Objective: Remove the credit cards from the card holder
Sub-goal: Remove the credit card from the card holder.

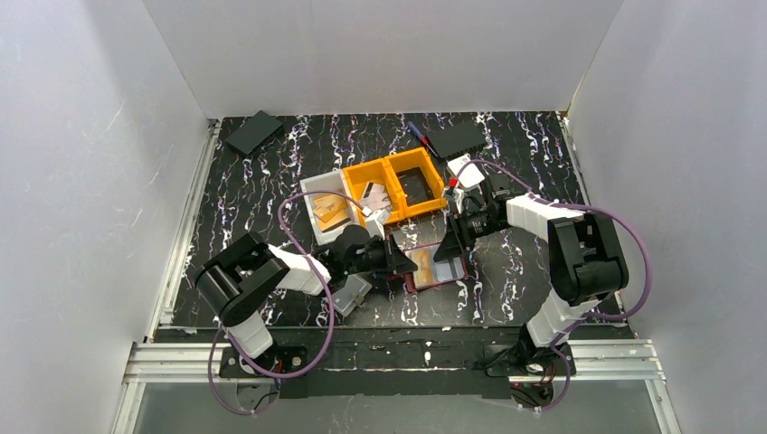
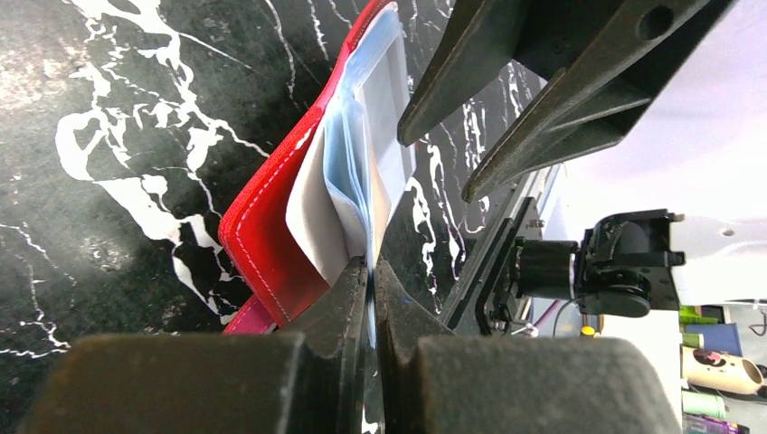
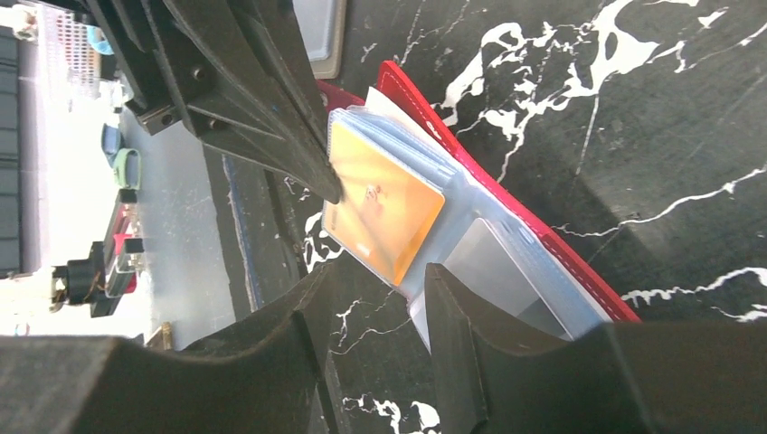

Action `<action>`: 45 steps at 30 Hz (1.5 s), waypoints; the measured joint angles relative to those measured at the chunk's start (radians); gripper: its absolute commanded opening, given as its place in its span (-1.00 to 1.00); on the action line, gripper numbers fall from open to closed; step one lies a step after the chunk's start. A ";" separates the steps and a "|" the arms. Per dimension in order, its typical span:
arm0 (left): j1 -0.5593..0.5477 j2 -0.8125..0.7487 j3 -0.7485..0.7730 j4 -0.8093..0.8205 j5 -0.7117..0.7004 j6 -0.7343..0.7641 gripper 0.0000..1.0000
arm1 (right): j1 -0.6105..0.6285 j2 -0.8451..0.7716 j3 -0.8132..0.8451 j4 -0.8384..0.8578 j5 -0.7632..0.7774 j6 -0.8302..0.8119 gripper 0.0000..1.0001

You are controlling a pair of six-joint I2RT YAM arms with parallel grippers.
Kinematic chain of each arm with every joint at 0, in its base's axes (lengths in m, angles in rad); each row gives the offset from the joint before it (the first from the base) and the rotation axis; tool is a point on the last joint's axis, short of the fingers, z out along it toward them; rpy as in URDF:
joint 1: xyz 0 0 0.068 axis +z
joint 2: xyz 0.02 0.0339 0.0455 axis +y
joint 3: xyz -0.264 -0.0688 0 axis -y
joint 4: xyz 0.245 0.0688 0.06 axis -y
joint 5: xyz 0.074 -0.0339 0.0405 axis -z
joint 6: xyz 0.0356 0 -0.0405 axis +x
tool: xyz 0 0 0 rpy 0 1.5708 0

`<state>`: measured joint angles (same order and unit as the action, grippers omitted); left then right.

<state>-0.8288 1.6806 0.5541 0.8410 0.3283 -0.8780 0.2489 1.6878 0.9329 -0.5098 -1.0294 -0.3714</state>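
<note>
The red card holder (image 1: 449,271) lies open on the black marbled table between my two arms. In the left wrist view its red cover (image 2: 271,235) stands on edge with clear plastic sleeves (image 2: 357,181) fanned out. My left gripper (image 2: 372,271) is shut on the edge of one clear sleeve. In the right wrist view an orange credit card (image 3: 384,203) sits inside a clear sleeve of the holder (image 3: 543,244). My right gripper (image 3: 380,285) is open, with its jaws either side of the card's lower corner and not touching it. The left gripper's fingers (image 3: 262,108) reach the card's left edge.
Two orange bins (image 1: 398,185) and a grey bin (image 1: 324,210) holding small items stand just behind the holder. Flat black pads lie at the back left (image 1: 254,132) and back centre (image 1: 457,138). A grey tray (image 1: 355,294) sits under the left forearm.
</note>
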 measured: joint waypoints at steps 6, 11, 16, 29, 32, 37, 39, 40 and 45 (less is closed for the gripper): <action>0.000 0.001 -0.044 0.151 0.027 -0.023 -1.00 | -0.011 -0.001 0.000 -0.020 -0.054 -0.020 0.00; 0.000 0.011 -0.058 0.239 0.038 -0.036 -1.00 | -0.020 -0.012 0.000 -0.024 -0.082 -0.025 -0.02; 0.000 0.013 -0.063 0.280 0.044 -0.040 -1.00 | -0.031 -0.019 0.000 -0.024 -0.107 -0.023 -0.09; 0.000 0.014 -0.069 0.382 0.077 -0.064 -1.00 | -0.053 -0.027 0.000 -0.042 -0.229 -0.016 -0.12; 0.000 0.014 -0.069 0.393 0.082 -0.065 -1.00 | -0.056 -0.027 0.000 -0.043 -0.261 -0.012 -0.18; 0.000 0.014 -0.069 0.409 0.088 -0.072 -1.00 | -0.066 -0.028 0.000 -0.046 -0.310 -0.006 -0.35; 0.000 0.014 -0.069 0.417 0.091 -0.074 -1.00 | -0.071 -0.029 0.000 -0.047 -0.329 -0.004 -0.41; 0.000 0.014 -0.069 0.420 0.091 -0.076 -1.00 | -0.072 -0.029 0.000 -0.048 -0.338 -0.004 -0.44; 0.000 0.014 -0.069 0.438 0.095 -0.082 -1.00 | -0.076 -0.029 0.000 -0.051 -0.370 -0.001 -0.46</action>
<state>-0.8284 1.6947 0.4850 1.2789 0.4229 -0.9604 0.1726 1.6592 0.9333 -0.5613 -1.3991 -0.3721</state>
